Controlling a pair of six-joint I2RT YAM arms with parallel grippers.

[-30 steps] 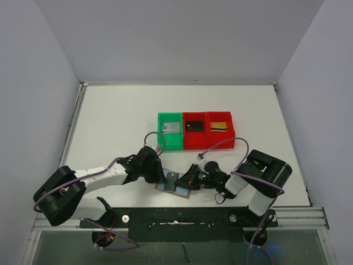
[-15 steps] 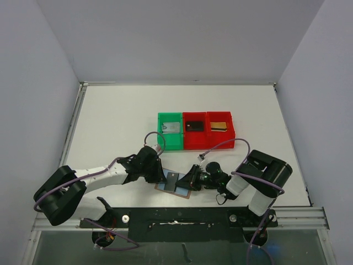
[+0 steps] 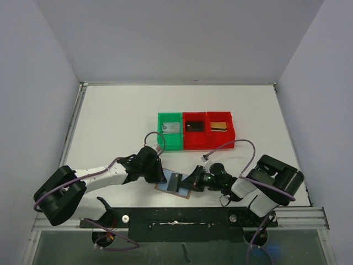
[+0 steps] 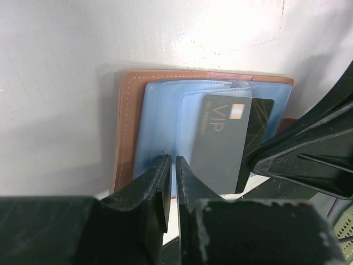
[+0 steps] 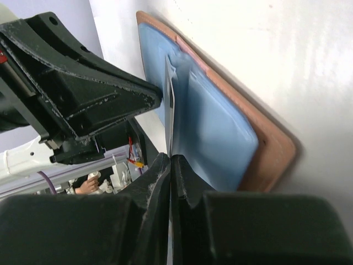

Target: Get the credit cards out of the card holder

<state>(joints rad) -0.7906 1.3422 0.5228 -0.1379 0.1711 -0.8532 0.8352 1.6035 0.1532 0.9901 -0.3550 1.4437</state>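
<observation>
The brown card holder (image 3: pixel 187 193) lies open near the table's front edge, its blue pockets (image 4: pixel 160 110) facing up. A black credit card (image 4: pixel 220 132) marked VIP sticks halfway out of a clear pocket. My left gripper (image 4: pixel 172 160) is shut on the near edge of the blue pocket, and it sits at the holder's left side (image 3: pixel 160 175) in the top view. My right gripper (image 5: pixel 171 159) is shut on the black card's edge (image 5: pixel 170 94), at the holder's right side (image 3: pixel 191 181). Three other credit cards, silver (image 3: pixel 172 127), black (image 3: pixel 193 125) and gold (image 3: pixel 219 126), lie in bins.
A green bin (image 3: pixel 170 139) and two red bins (image 3: pixel 194 138) (image 3: pixel 220 136) stand in a row just behind the holder. Both arms crowd the table's front edge, and the right arm's cable (image 3: pixel 231 143) arcs toward the bins.
My right gripper's fingers have closed onto the black card, and the right arm's elbow has swung right and lower. The left arm and the holder have stayed put.
</observation>
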